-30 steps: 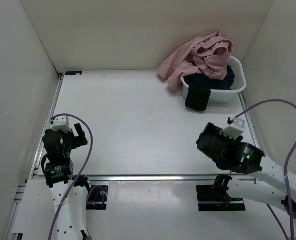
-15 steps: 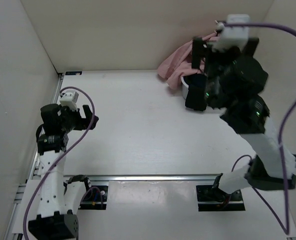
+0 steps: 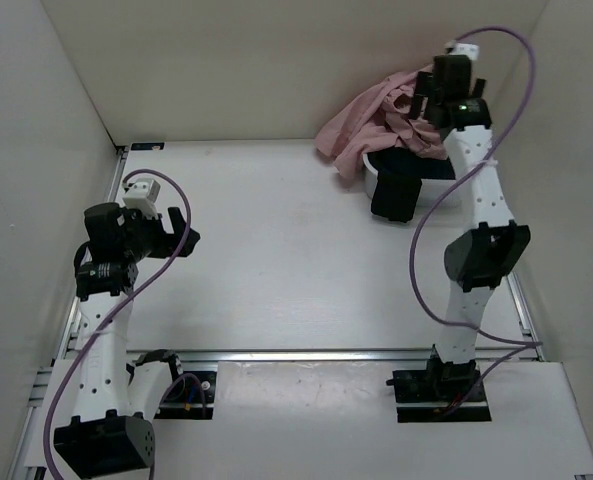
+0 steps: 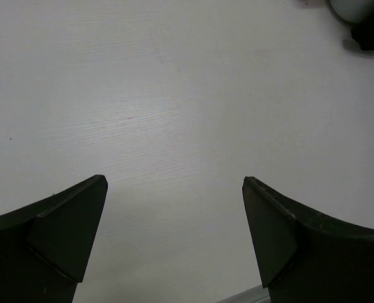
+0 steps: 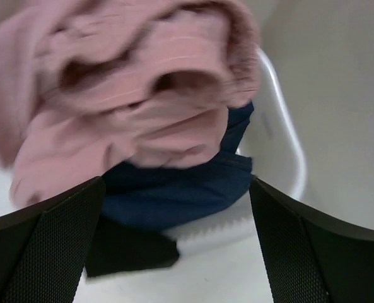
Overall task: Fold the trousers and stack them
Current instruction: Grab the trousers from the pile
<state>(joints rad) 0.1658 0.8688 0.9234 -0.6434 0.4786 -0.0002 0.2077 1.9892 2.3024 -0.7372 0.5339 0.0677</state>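
Trousers [image 5: 123, 95] atop the basket [image 5: 289, 165], just beneath the right end effector [image 5: 177, 184]

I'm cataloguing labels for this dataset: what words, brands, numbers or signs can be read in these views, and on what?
No text can be read. The trousers, the dark garments, the basket and the table show no print, and the right wrist view is blurred.
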